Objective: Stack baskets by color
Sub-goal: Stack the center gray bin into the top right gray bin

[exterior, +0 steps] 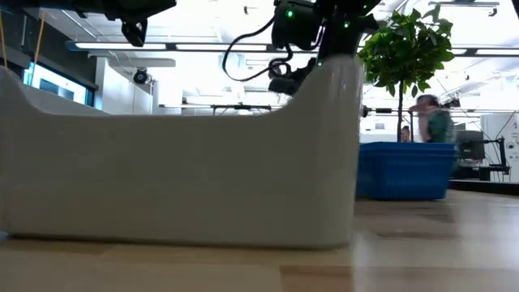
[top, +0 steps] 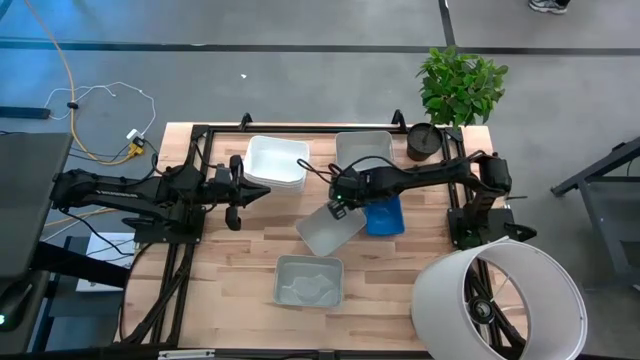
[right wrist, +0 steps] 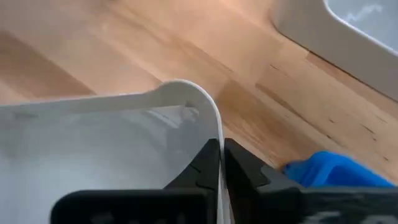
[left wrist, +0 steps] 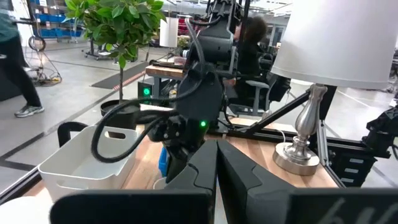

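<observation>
Closest thing in the low view is a grey basket (exterior: pixel 178 162) sitting right up against the lens, filling most of the frame, so that's the lone one at the front of the table (top: pixel 240 270).

My right gripper (right wrist: pixel 222 149) is clamped shut on the rim of another grey basket (right wrist: pixel 112 143), one finger inside the wall and one outside. From above that basket (top: pixel 330 226) looks tilted, sitting mid-table, and its corner is just beside the blue baskets (top: pixel 385 216), which lie to its right. You can see a bit of blue (right wrist: pixel 329 169) past my fingers in the wrist view too.

A third grey basket (top: pixel 362 150) is at the back of the table, and the white baskets (top: pixel 276 162) are stacked just left of it. How many are in the white stack or the blue one, I can't really tell from up here.

My left gripper (top: pixel 236 194) is hanging over the left side of the table near the white stack, fingers (left wrist: pixel 242 177) pressed together on nothing.

Other stuff: a plant (top: pixel 460 85) and a black pot (top: pixel 424 141) at the back right corner, and a big white lampshade (top: pixel 500 300) front right. Some people (exterior: pixel 430 122) are blurry in the room behind.
</observation>
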Action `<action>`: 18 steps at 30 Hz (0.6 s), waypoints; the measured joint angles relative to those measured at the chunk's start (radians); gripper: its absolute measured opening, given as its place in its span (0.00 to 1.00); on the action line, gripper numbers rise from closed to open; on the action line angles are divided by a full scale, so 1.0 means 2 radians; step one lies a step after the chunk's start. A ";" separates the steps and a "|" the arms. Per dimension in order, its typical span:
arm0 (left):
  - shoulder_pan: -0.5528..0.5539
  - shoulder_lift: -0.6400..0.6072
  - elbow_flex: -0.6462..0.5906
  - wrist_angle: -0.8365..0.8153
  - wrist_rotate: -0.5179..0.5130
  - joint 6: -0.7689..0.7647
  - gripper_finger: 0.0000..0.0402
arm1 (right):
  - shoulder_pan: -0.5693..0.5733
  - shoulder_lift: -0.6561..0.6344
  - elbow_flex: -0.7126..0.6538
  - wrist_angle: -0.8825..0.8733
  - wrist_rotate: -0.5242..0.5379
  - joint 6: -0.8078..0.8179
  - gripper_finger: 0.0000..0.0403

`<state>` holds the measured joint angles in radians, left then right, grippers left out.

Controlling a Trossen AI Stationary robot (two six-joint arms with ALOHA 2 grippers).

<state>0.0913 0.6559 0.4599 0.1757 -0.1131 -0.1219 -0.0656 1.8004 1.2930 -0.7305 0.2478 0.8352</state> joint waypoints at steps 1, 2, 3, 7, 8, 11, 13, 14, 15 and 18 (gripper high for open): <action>0.000 0.000 0.000 0.000 0.000 -0.005 0.00 | 0.000 -0.005 0.000 -0.002 -0.004 -0.008 0.01; 0.000 0.000 0.000 0.000 0.000 -0.008 0.00 | 0.000 -0.011 0.000 -0.001 -0.006 -0.018 0.01; 0.000 0.000 0.000 0.000 0.000 -0.008 0.00 | 0.000 -0.019 0.000 0.000 -0.006 -0.027 0.01; 0.000 0.000 0.000 0.000 -0.002 -0.004 0.00 | -0.006 -0.055 0.000 -0.012 0.013 -0.048 0.00; 0.000 0.000 0.000 0.000 -0.002 -0.004 0.00 | -0.010 -0.066 0.000 -0.014 0.020 -0.052 0.00; 0.000 0.000 0.000 0.000 -0.002 -0.008 0.00 | -0.017 -0.099 0.000 -0.029 0.044 -0.062 0.00; 0.000 0.000 0.000 0.000 -0.003 -0.008 0.00 | -0.022 -0.123 -0.008 -0.029 0.056 -0.069 0.00; 0.000 0.000 0.000 0.000 -0.003 -0.008 0.00 | -0.025 -0.140 -0.020 -0.026 0.056 -0.069 0.00; 0.000 0.000 0.000 0.000 -0.003 -0.008 0.00 | -0.028 -0.157 -0.037 -0.021 0.058 -0.066 0.00; 0.000 0.000 0.000 0.000 -0.003 -0.008 0.00 | -0.036 -0.224 -0.110 0.028 0.053 -0.044 0.00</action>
<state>0.0913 0.6563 0.4599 0.1757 -0.1196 -0.1383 -0.1385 1.3527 1.0739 -0.6754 0.3542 0.7473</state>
